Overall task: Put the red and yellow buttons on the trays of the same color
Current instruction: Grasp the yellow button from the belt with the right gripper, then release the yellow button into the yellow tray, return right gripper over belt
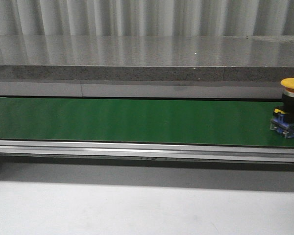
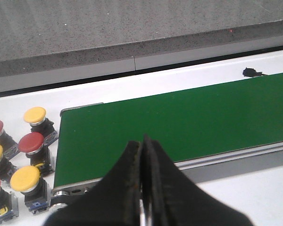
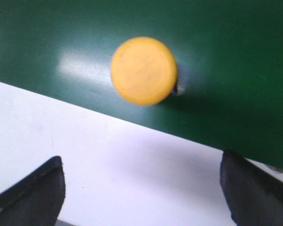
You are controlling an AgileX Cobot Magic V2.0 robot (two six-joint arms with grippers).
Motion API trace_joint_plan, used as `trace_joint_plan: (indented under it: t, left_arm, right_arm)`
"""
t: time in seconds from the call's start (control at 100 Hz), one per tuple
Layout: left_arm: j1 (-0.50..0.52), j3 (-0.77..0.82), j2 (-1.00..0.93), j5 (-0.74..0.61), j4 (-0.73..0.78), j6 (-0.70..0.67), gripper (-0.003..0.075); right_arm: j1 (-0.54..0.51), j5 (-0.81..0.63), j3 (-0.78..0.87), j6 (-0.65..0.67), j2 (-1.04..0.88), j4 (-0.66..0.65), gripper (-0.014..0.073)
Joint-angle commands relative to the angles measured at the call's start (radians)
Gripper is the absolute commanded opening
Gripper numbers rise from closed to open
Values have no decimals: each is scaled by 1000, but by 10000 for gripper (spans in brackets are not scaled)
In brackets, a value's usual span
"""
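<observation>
A yellow button [image 1: 290, 110] stands on the green conveyor belt [image 1: 137, 121] at the far right edge of the front view. In the right wrist view I look down on its yellow cap [image 3: 143, 70]. My right gripper [image 3: 141, 188] is open and empty, its fingers over the white surface beside the belt, apart from the button. My left gripper [image 2: 142, 143] is shut and empty, above the near edge of the belt's end [image 2: 179, 127]. Several red and yellow buttons [image 2: 30, 143] stand in a group on the white table beside that end. No trays are in view.
A grey stone-like ledge [image 1: 147, 58] runs behind the belt. A metal rail [image 1: 147, 149] borders the belt's near side, with white table [image 1: 137, 205] in front. A small dark mark [image 2: 251, 72] lies on the white strip behind the belt.
</observation>
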Motion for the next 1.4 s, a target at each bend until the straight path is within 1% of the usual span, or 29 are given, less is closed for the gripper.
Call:
trace_joint_plan:
  t: [0.0, 0.13, 0.2, 0.25, 0.3, 0.35, 0.42, 0.47, 0.52, 0.68, 0.8, 0.94, 1.07, 1.15, 1.27, 1.39]
  left_arm:
    - [-8, -27, 6, -74, -11, -1, -20]
    - [-8, -27, 6, -74, -11, -1, -20]
    - [-8, -27, 6, -74, -11, -1, -20]
    - [-8, -27, 6, -74, -11, -1, -20]
    - [-8, -27, 6, -74, -11, -1, -20]
    - [-8, -27, 6, -74, -11, -1, -20]
    - [-8, -27, 6, -74, -11, -1, -20]
    - [-8, -27, 6, -74, -11, -1, -20]
    - [-8, -27, 6, -74, -11, -1, -20]
    - [-8, -27, 6, -74, -11, -1, -20]
    - [-8, -27, 6, -74, -11, -1, -20]
    - [-8, -27, 6, -74, -11, -1, -20]
    - [-8, -27, 6, -74, -11, -1, -20]
    - [-8, -27, 6, -74, -11, -1, -20]
    - [-8, -27, 6, -74, -11, -1, -20]
    - [-8, -27, 6, -74, -11, -1, -20]
  right_arm:
    - [2, -90, -22, -31, 14, 14, 657]
    - [0, -164, -22, -55, 62, 14, 652]
    - [-3, -172, -22, -55, 87, 12, 607]
    - [-3, -181, -22, -55, 98, 7, 542]
    - [-3, -194, -22, -55, 108, 3, 453]
    - [-3, -206, -22, -55, 110, -1, 339]
    - [-3, -209, -22, -55, 110, -6, 220]
    - [-3, -210, -22, -55, 109, -12, 164]
    - [-3, -212, -22, -55, 106, -20, 131]
    - [-8, -217, -22, -44, 80, -29, 120]
    - [-60, -218, -22, 15, 30, -29, 120]
    - [-197, -218, -22, 54, -26, -30, 120]
    - [-361, -217, -20, 101, -54, -30, 120]
    - [-451, -220, -20, 103, -56, -30, 120]
    - [-576, -264, -6, 145, -51, -30, 120]
    - [-671, -340, 29, 178, -42, -30, 120]
